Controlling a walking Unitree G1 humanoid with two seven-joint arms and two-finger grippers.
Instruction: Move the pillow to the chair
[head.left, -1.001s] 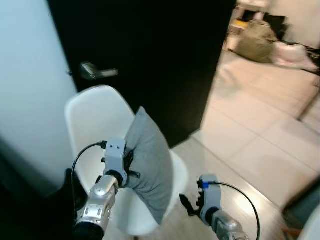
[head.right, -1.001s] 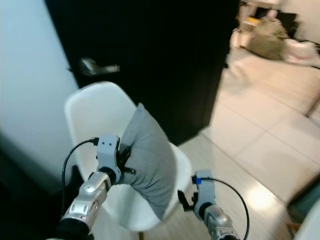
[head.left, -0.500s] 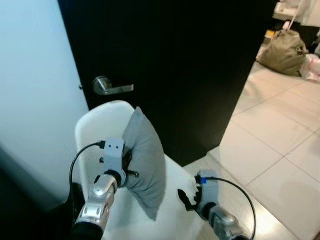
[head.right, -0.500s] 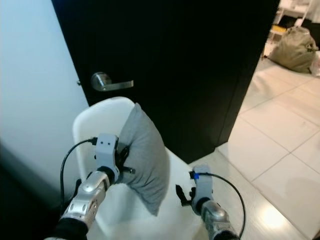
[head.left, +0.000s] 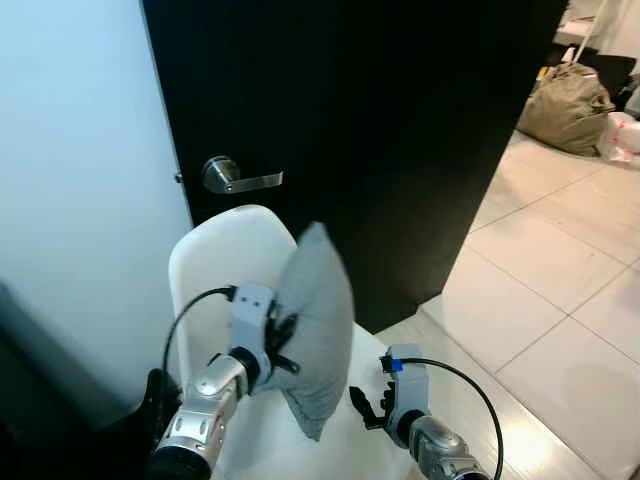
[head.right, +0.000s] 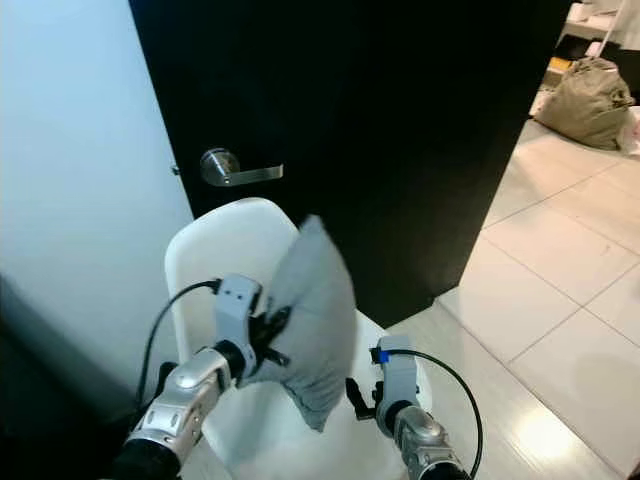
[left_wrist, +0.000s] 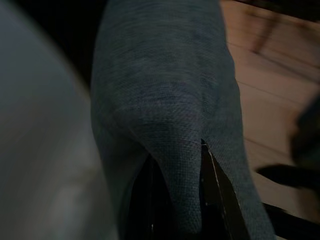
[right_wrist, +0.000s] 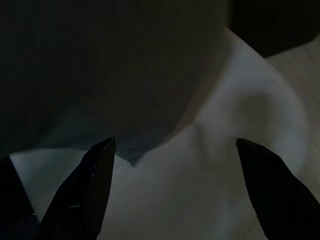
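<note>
White chair (head.left: 215, 262) — black door (head.left: 380, 120) — pale tiles (head.left: 560, 270)

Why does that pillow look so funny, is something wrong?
Nothing is broken. The grey pillow hangs tilted in the air above the white chair, pinched at one edge by the left gripper, so it bunches there.

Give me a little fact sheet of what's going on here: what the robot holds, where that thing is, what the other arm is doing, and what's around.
Held item: soft grey fabric pillow, pinched at one edge by the left gripper
Pillow position: upright, above the seat of the white moulded plastic chair; contact with the seat cannot be told
Right gripper: open, holding nothing, low beside the pillow over the chair seat
Behind the chair: black door with a silver lever handle
Left of the door: pale wall
Floor: light tiles, an olive bag far off
</note>
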